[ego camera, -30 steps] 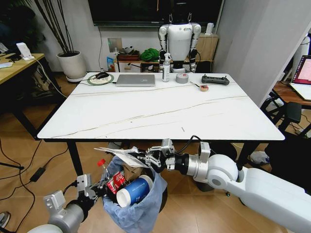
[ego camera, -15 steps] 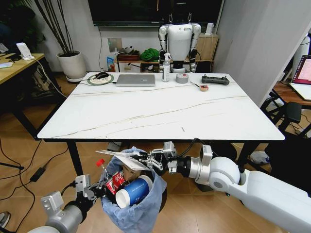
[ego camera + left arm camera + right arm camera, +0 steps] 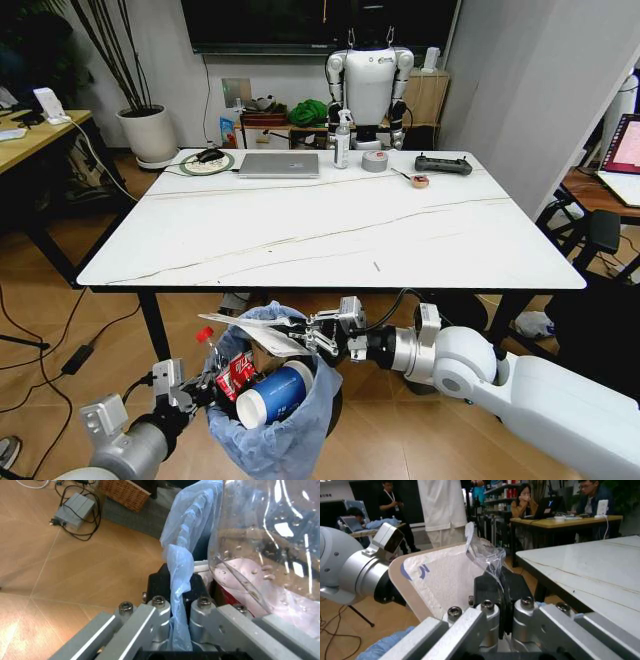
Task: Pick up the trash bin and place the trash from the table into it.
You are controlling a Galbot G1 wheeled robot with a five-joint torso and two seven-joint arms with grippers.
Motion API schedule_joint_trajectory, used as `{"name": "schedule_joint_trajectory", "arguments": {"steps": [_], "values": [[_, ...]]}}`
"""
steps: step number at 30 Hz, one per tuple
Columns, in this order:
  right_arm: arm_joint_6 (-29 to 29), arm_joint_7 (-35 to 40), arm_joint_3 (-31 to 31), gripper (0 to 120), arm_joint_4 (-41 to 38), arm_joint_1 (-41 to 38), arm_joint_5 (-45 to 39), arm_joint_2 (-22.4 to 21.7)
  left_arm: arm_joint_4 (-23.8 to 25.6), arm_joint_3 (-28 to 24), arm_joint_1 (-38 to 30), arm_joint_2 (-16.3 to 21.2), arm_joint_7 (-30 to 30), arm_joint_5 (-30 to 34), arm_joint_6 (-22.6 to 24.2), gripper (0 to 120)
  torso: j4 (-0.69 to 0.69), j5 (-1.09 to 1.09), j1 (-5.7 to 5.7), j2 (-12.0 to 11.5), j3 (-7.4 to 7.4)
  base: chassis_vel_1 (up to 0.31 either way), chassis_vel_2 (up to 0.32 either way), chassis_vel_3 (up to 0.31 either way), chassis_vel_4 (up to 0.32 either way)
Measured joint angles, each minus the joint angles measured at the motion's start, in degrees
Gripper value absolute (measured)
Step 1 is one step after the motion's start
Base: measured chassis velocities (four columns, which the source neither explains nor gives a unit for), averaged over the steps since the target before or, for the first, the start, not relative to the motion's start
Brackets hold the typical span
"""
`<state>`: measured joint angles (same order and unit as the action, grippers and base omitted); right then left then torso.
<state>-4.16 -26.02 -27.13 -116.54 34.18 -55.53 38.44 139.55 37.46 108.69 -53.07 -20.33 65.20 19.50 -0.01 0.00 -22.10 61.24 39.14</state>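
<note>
1. The left claw (image 3: 208,385) is clenched on the blue-bagged rim of the trash bin (image 3: 275,440), holding it below the near edge of the table (image 3: 330,235), probably so that litter can drop in.
2. Just beyond that claw the bin looks full: a blue paper cup (image 3: 272,394), a red wrapper (image 3: 237,373) and brown cardboard (image 3: 270,355).
3. The right claw (image 3: 308,334) is above the bin's mouth, pinching a clear plastic wrapper (image 3: 487,557); a white flat packet (image 3: 248,330) juts from it, though whether it is gripped too is unclear.
4. Well beyond both claws, a laptop (image 3: 279,165) and a tape roll (image 3: 375,161) lie on the table's far side.
</note>
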Motion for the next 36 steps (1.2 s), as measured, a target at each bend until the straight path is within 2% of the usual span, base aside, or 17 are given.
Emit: {"name": "schedule_joint_trajectory", "arguments": {"steps": [3,8,13,15,19,20,21,22,25,32,36], "values": [[-0.04,-0.11,-0.15,0,-0.02,0.08,0.15,0.09,0.05,0.06,0.03,-0.01,-0.01,0.00,0.01,0,0.00,0.00,0.00,0.00,0.00,0.000,0.000,0.000,0.000],[-0.11,-0.42,-0.70,11,0.01,0.17,0.47,0.38,0.16,0.17,0.05,-0.10,-0.03,0.04,0.01,0,0.00,0.00,0.00,0.00,0.00,0.000,0.000,0.000,0.000],[-0.16,-0.86,-1.05,33,0.26,0.19,0.62,0.44,0.17,0.22,-0.01,-0.15,-0.06,0.15,0.02,0,0.00,0.00,0.00,0.00,-0.01,0.000,0.000,0.000,0.000],[-0.18,-0.91,-1.09,36,0.30,0.19,0.64,0.43,0.16,0.24,-0.03,-0.15,-0.06,0.17,0.01,0,0.00,0.00,0.00,0.00,-0.01,0.000,0.000,0.000,0.000],[-0.48,-1.67,-1.21,54,0.75,0.12,0.88,0.26,0.17,0.33,-0.18,-0.10,-0.12,0.36,0.02,0,0.00,0.00,0.00,0.00,-0.01,0.000,0.000,0.000,0.000],[-0.55,-1.77,-1.21,56,0.82,0.12,0.91,0.22,0.16,0.33,-0.22,-0.10,-0.13,0.40,0.01,0,0.00,0.00,0.00,0.00,-0.01,0.000,0.000,0.000,0.000],[-0.76,-2.10,-1.21,63,1.06,0.15,1.07,0.05,0.16,0.34,-0.33,-0.10,-0.16,0.50,0.00,0,0.00,0.00,0.00,0.00,-0.01,0.000,0.000,0.000,0.000],[-0.76,-2.10,-1.21,63,1.06,0.15,1.07,0.05,0.16,0.34,-0.33,-0.10,-0.16,0.50,0.00,0,0.00,0.00,0.00,0.00,-0.01,0.000,0.000,0.000,0.000],[-1.06,-2.76,-1.22,74,1.45,0.39,1.39,-0.34,0.14,0.37,-0.55,-0.15,-0.54,1.15,-0.01,0,0.00,0.00,0.00,0.00,0.00,0.000,0.000,0.000,0.000],[-1.46,-3.59,-1.10,82,1.61,0.65,1.58,-1.54,-0.09,0.43,-0.83,-0.05,-0.67,1.45,-0.02,0,0.00,0.00,0.00,0.00,0.00,0.000,0.000,0.000,0.000],[-1.79,-4.03,-0.74,82,1.21,0.75,1.57,-2.89,-0.18,0.25,-0.92,-0.15,-0.68,1.44,-0.04,0,0.00,0.00,0.00,0.00,0.00,0.000,0.000,0.000,0.000]]}}
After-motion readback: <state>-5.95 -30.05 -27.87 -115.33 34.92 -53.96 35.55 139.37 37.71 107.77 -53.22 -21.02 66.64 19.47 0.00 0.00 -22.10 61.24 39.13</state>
